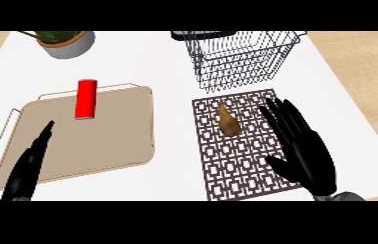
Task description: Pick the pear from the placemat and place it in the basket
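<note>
The left hand (29, 163) rests open at the lower left over the tray (88, 163), holding nothing. The pear (228, 121) lies on the placemat (236, 168), below the wire basket (244, 58). It looks small, light, smooth and tapered; its wider lower body seems the best hold. Just beside it, the right hand (303, 150) is spread open, empty.

Red can (86, 99) on beige tray (118, 138); potted plant (65, 41) beyond

Two all-black robot hands, pretty sleek looking

The right hand (306, 153) is glossy black with long slim fingers and a chunky thumb, grey at the wrist; the left hand (28, 165) is the same black, narrow and tapered.
</note>
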Robot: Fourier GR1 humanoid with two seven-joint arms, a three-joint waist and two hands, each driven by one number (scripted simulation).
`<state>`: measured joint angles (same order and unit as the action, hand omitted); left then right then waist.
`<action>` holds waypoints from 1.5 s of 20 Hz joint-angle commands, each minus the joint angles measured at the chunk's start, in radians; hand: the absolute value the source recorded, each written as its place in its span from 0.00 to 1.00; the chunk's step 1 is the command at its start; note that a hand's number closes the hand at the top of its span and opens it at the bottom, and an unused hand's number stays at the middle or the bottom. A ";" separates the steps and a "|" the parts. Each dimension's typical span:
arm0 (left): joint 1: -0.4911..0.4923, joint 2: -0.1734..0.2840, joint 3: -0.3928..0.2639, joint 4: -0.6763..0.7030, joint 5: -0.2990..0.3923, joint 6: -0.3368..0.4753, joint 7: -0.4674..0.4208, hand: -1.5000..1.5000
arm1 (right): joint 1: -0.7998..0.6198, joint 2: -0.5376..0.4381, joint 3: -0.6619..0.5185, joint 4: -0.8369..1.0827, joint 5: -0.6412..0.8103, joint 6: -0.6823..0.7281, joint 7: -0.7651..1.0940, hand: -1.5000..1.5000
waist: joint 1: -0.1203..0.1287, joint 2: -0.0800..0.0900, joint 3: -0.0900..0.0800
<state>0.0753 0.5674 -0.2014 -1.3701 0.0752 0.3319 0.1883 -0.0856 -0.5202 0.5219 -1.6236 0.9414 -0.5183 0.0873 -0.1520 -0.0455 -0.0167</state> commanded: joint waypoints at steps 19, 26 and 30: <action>-0.138 -0.080 -0.025 0.016 -0.079 -0.080 0.063 0.50 | 0.191 0.342 0.359 -0.437 0.802 0.644 0.765 0.00 | 0.147 0.045 0.017; -0.096 -0.116 0.000 -0.006 -0.130 -0.101 0.043 0.50 | 0.182 0.363 0.334 -0.283 0.790 0.484 0.757 0.00 | 0.152 0.045 0.017; -0.098 -0.143 0.011 -0.030 -0.163 -0.097 0.085 0.50 | 0.094 0.408 0.268 -0.236 0.772 0.528 0.712 0.00 | 0.154 0.045 0.017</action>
<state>-0.0236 0.4560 -0.1994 -1.3985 -0.0547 0.2325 0.2547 0.0688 -0.1643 0.8323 -1.9407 1.7106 0.0126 0.8192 -0.0003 -0.0015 0.0010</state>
